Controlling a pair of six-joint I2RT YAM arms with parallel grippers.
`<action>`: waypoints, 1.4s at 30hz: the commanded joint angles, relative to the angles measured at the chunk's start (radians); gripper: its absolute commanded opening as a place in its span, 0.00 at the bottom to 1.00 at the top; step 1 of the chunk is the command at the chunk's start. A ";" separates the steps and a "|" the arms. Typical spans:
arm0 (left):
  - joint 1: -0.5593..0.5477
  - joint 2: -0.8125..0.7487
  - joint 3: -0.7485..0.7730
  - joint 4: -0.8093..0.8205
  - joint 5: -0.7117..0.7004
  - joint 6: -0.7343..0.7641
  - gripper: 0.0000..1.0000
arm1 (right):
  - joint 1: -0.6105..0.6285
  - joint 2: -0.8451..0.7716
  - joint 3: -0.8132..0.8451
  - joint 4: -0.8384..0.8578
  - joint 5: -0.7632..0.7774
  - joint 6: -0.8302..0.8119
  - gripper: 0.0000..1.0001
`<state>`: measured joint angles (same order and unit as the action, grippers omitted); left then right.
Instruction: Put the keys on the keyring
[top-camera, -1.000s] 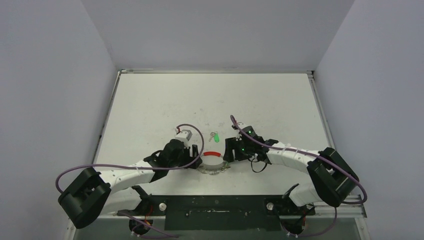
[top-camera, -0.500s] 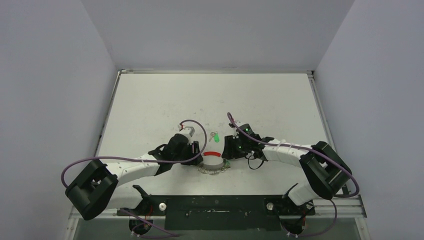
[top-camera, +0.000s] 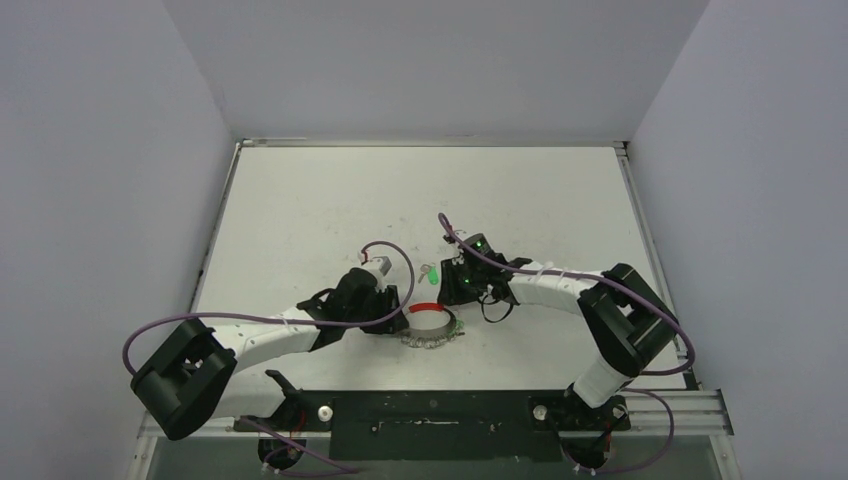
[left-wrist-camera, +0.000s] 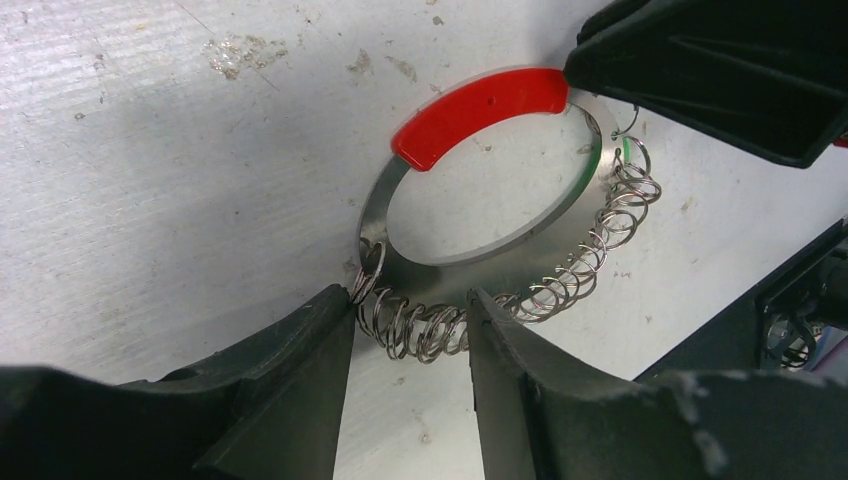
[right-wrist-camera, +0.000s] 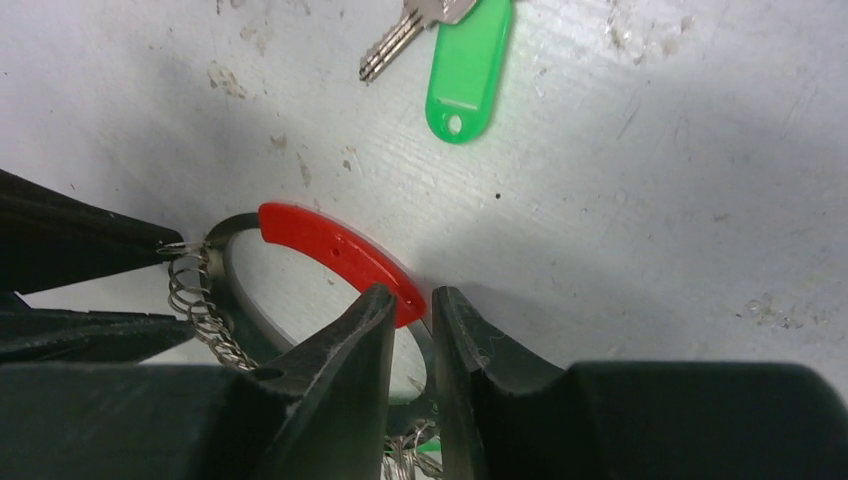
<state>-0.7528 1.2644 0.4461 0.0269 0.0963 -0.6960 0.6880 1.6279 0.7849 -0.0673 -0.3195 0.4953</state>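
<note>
Keyring is flanked from both sides: left end effector is open over the springy coil, right end effector is slightly open over the band at the end of the red segment. Keys with their green tag lie flat on the counter just past it, not touching.

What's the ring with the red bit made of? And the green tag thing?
The keyring looks like thin shiny metal: it mirrors light. Its red segment looks like smooth plastic, and its coil like steel wire. The green tag looks like glossy plastic.
</note>
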 joint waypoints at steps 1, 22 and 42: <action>0.003 -0.007 0.043 0.003 0.015 -0.022 0.45 | 0.001 0.004 0.087 -0.035 0.041 -0.047 0.25; 0.085 0.147 0.200 -0.043 0.088 0.198 0.59 | 0.068 -0.371 -0.175 -0.195 0.041 0.080 0.18; 0.086 0.138 0.105 0.033 0.139 0.123 0.43 | 0.110 -0.082 -0.053 -0.084 0.118 0.071 0.07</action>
<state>-0.6682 1.4528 0.5938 0.0185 0.2173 -0.5327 0.8585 1.5051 0.6804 -0.1772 -0.2363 0.6056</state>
